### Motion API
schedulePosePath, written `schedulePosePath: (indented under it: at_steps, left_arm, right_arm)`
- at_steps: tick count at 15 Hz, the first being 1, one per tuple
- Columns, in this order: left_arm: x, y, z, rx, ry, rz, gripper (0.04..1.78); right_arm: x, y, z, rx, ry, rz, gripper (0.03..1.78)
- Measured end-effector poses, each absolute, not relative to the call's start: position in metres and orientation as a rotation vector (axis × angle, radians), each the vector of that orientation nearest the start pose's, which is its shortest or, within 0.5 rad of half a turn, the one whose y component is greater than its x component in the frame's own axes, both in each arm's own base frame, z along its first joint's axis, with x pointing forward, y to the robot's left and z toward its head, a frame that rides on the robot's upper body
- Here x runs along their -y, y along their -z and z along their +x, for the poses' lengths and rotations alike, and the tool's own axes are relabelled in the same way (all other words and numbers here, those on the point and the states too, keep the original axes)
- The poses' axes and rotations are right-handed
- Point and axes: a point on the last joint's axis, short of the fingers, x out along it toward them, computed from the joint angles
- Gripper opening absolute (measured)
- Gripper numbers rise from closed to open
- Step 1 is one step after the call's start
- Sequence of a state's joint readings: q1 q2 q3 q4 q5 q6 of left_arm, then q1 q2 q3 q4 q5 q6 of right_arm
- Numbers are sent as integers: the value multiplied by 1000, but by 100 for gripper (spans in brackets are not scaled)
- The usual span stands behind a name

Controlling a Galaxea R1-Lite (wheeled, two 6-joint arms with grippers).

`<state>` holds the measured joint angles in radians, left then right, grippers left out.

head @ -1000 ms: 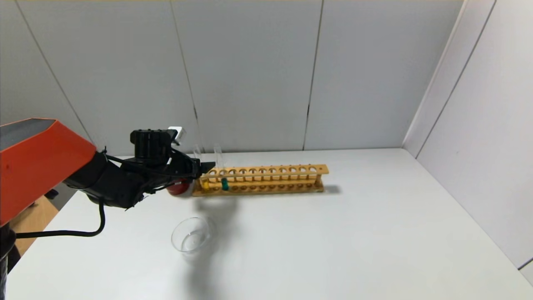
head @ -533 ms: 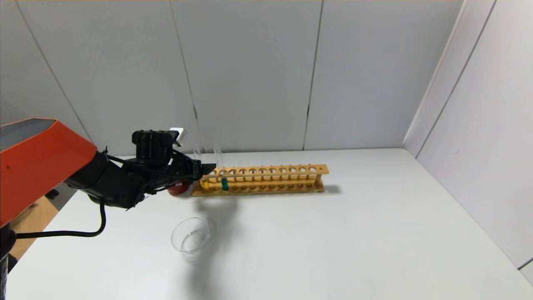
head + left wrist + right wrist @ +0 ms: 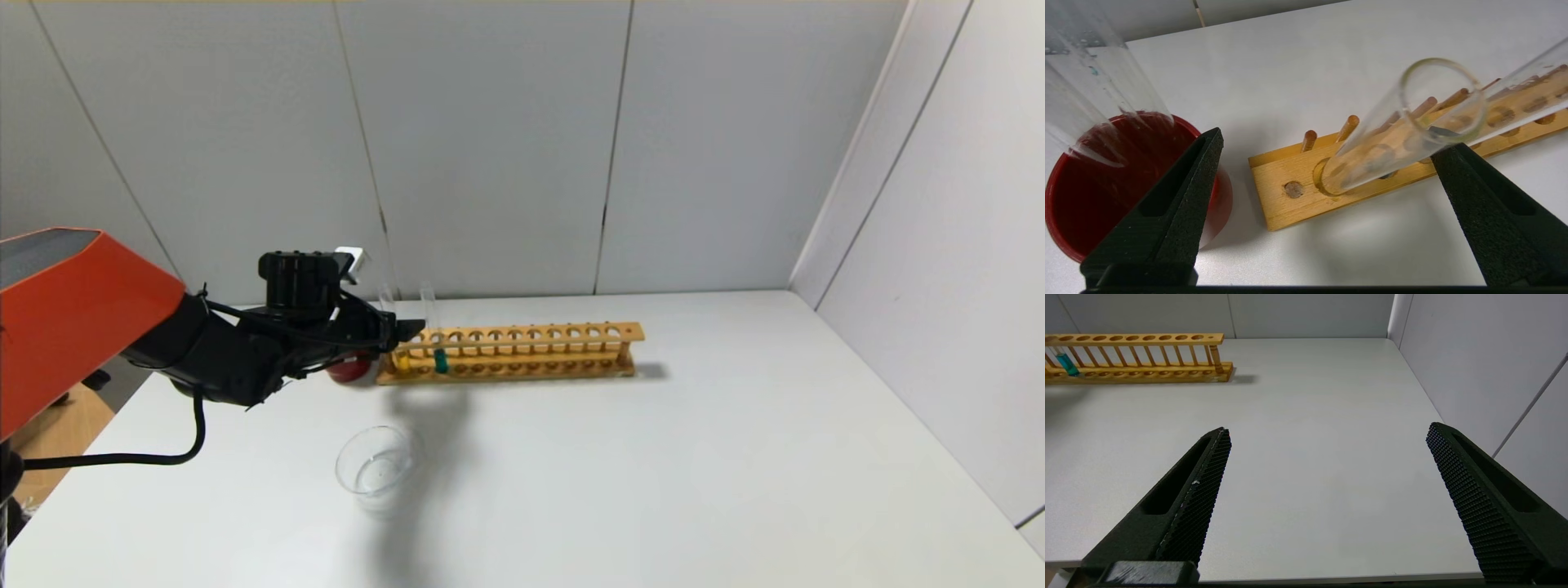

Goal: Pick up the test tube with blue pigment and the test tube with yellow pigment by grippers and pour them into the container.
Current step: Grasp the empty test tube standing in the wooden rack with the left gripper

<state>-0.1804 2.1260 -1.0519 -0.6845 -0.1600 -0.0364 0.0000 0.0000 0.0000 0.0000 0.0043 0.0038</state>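
The test tube with yellow pigment (image 3: 401, 358) stands in the end hole of a wooden rack (image 3: 531, 335), and the test tube with blue pigment (image 3: 441, 359) stands two holes along. My left gripper (image 3: 404, 329) is open at the rack's left end. In the left wrist view the yellow tube's clear upper part (image 3: 1392, 143) rises between the spread fingers (image 3: 1204, 163), close to the far one, and nothing grips it. The container (image 3: 347, 469), a clear glass dish, sits nearer me on the table. My right gripper (image 3: 1327, 433) hangs open and empty over the table's right side.
A dark red cup (image 3: 351, 369) stands against the rack's left end, under my left gripper. A clear glass tube (image 3: 1086, 81) with droplets shows close to the wrist camera over that cup (image 3: 1094, 192). Grey walls close off the table at the back and right.
My left arm has crept slightly toward the rack. The tubes, cup and dish have not moved.
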Motion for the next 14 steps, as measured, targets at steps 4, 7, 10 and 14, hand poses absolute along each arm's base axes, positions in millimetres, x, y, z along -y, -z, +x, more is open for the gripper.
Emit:
schedulePosePath:
  at_steps: [4,7,10,14]
  left_arm:
    - [76,-99,396,-389,330,-33,175]
    - [76,-97,398,-391,328,-33,174]
    - [77,-96,399,-392,329,-32,156]
    - [79,-95,399,-391,333,-29,95]
  right_arm:
    - [0,-75,-23,0,-4,4,175]
    - [0,-75,-23,0,-4,4,175]
    - [0,-75,-23,0,-4,4,175]
    - [0,-75,-23,0,-4,4,175]
